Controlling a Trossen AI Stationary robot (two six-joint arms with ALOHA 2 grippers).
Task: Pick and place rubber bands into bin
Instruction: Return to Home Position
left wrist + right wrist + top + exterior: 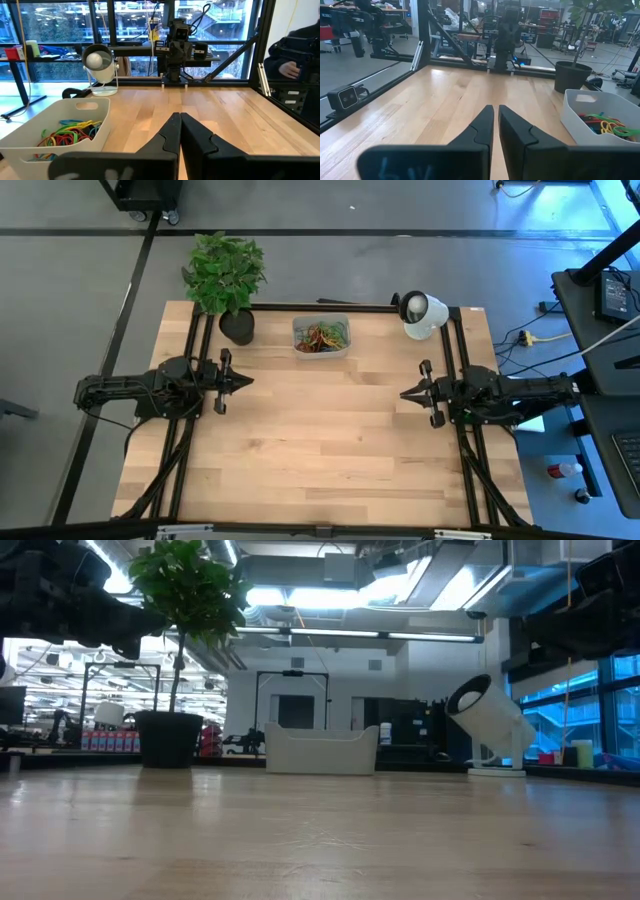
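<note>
Left claw (248, 380) and right claw (404, 394) rest clenched, empty; bin (297, 330) of rubber bands (322, 337) lies long-axis left-to-right.

The desk (330, 450) is seen as smooth, pale wooden planks with a soft sheen. The rubber bands (322, 337) are held in a bin (320, 355) of frosted, matt plastic. The left pincer (179, 116) and right pincer (496, 107) are finished in matt black plastic.

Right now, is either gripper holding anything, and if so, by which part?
Nothing is held. The left gripper and the right gripper are both shut and empty at the sides of the table; the rubber bands lie in the bin.
</note>
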